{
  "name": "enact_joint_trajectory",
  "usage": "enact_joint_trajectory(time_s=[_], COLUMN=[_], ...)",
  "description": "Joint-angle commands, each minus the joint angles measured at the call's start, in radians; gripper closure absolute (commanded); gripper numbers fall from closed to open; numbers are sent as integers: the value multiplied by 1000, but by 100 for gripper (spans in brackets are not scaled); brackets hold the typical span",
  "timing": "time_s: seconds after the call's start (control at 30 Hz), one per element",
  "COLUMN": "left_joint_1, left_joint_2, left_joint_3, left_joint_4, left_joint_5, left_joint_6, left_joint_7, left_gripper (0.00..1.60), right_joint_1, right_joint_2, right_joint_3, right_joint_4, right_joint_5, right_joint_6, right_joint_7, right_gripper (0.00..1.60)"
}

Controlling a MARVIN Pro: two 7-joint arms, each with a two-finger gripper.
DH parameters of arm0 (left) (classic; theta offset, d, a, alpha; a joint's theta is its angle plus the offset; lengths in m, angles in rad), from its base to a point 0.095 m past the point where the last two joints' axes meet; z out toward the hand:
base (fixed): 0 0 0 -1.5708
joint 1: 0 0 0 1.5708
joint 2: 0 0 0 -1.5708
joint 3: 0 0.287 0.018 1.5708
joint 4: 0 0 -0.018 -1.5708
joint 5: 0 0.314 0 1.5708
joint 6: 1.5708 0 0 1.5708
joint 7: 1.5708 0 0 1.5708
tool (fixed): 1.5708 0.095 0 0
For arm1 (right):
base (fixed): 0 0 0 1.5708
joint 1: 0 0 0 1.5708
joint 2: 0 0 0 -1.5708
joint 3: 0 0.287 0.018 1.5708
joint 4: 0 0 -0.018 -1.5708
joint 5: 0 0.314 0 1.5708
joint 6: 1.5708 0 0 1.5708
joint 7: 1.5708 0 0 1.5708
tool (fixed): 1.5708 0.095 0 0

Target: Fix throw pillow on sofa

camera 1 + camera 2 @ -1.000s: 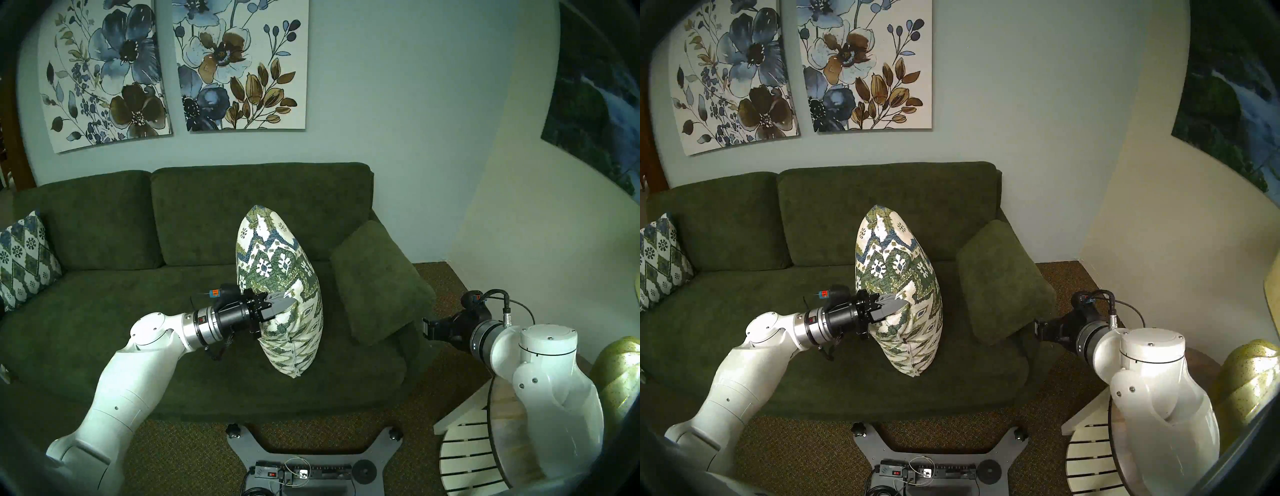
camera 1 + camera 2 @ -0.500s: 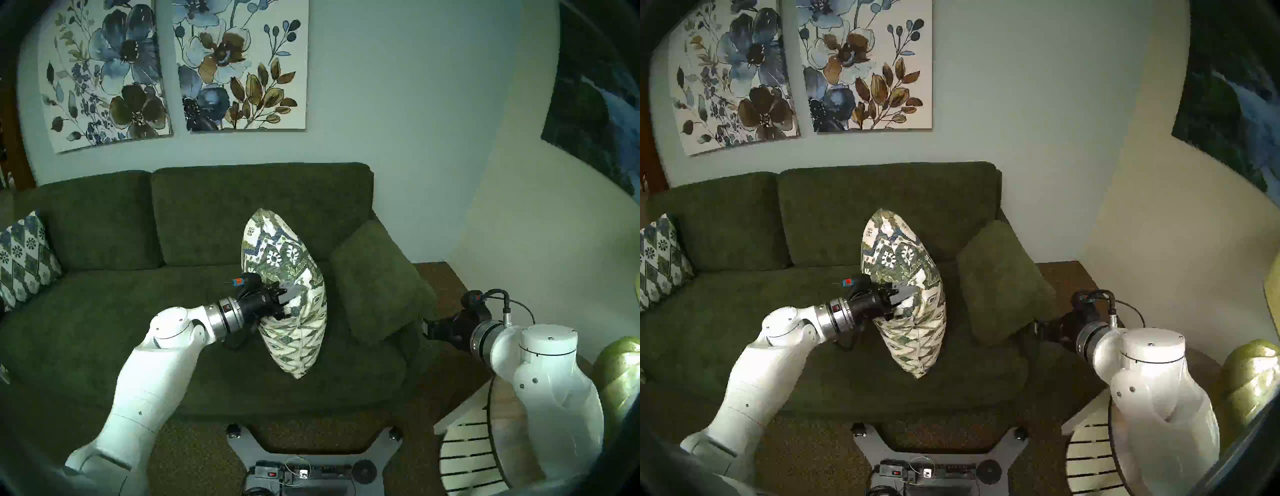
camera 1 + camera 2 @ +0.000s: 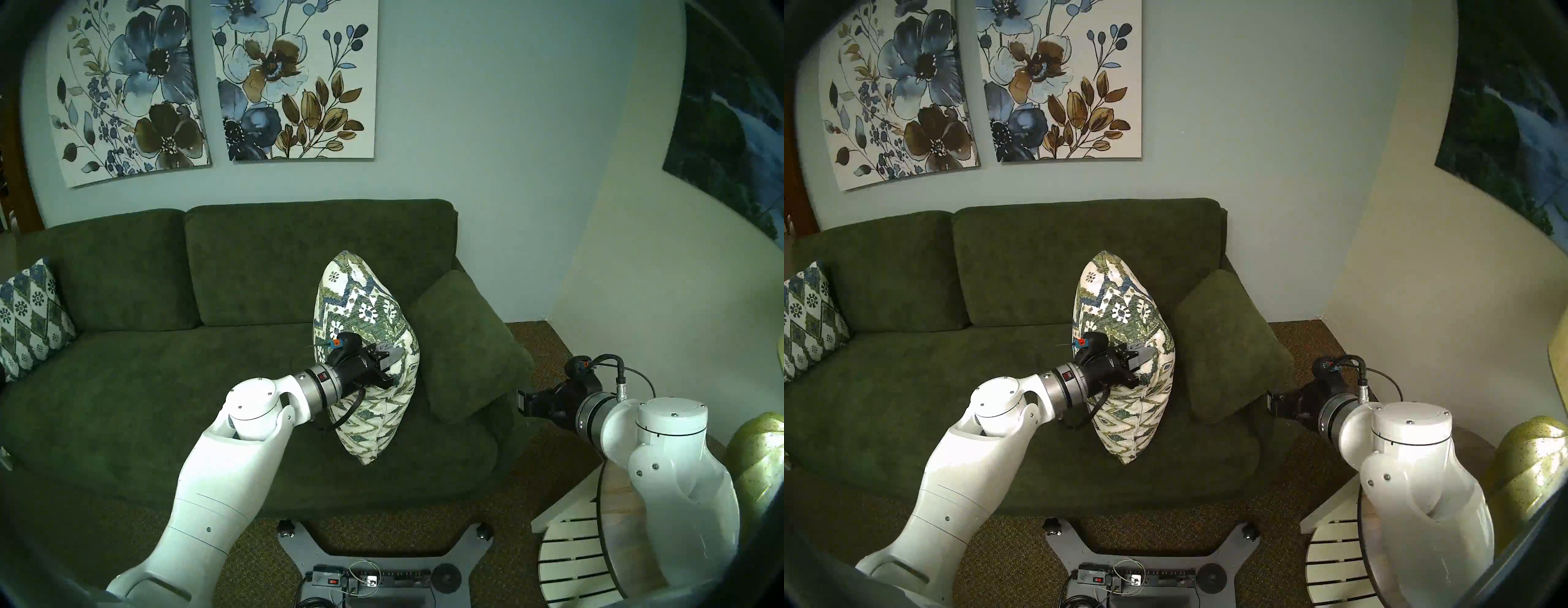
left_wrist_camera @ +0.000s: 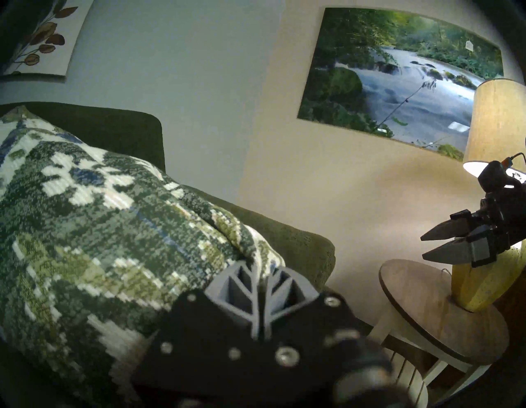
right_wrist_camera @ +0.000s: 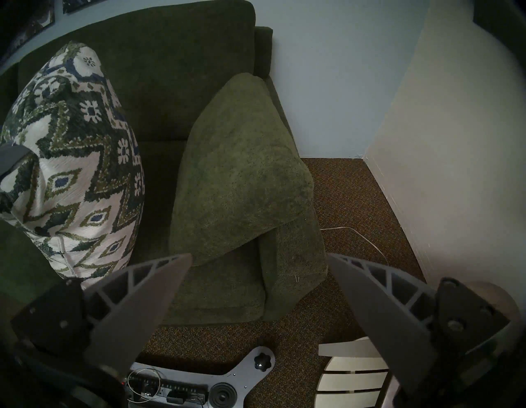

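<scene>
The throw pillow (image 3: 369, 310), cream with green and blue zigzags, stands on edge on the seat of the dark green sofa (image 3: 127, 382). It also shows in the head right view (image 3: 1123, 314), the left wrist view (image 4: 85, 213) and the right wrist view (image 5: 74, 148). My left gripper (image 3: 392, 354) (image 3: 1146, 354) (image 4: 260, 280) is shut on a fold of the pillow's side and holds it upright. The pillow's right edge is close beside the plain green cushion (image 3: 462, 344), with a narrow dark gap in the right wrist view. My right gripper (image 5: 259, 256) (image 4: 422, 248) is open and empty, off the sofa's right end.
A second patterned pillow (image 3: 29, 314) leans at the sofa's left end. A round wooden side table (image 4: 427, 307) with a yellow lamp (image 3: 759, 458) and a white slatted piece (image 3: 568, 564) stand at the right. My base (image 3: 382, 564) is on the carpet in front.
My left arm has carried the pillow to the right, closer to the green cushion, still gripping it. The right arm has not moved.
</scene>
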State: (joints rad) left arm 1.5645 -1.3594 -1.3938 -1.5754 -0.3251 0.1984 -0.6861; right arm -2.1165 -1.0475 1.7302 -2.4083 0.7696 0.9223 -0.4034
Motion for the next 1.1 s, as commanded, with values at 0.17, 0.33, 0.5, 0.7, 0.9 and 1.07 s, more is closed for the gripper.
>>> enact_joint_trajectory(time_s=[0.17, 0.33, 0.5, 0.7, 0.9, 1.07], left_joint_1=[2, 14, 31, 45, 48, 54], left_joint_2=[-51, -56, -56, -67, -80, -91], left_joint_3=[18, 16, 13, -3, -9, -13], left_joint_4=[-31, -61, -101, -126, -156, -183], left_joint_5=[-11, -41, -71, -122, -167, -192], left_joint_6=[51, 72, 92, 115, 144, 162], left_joint_7=[48, 34, 17, -15, -46, -58], left_gripper=[0, 0, 0, 0, 0, 0], right_joint_1=[0, 0, 0, 0, 0, 0], right_joint_2=[1, 1, 1, 1, 1, 1], right_joint_3=[0, 0, 0, 0, 0, 0], right_joint_4=[-14, -14, -14, -13, -13, -13], right_joint_5=[1, 1, 1, 1, 0, 0], right_joint_6=[1, 2, 1, 1, 1, 1], right_joint_7=[0, 0, 0, 0, 0, 0], right_gripper=[0, 0, 0, 0, 0, 0])
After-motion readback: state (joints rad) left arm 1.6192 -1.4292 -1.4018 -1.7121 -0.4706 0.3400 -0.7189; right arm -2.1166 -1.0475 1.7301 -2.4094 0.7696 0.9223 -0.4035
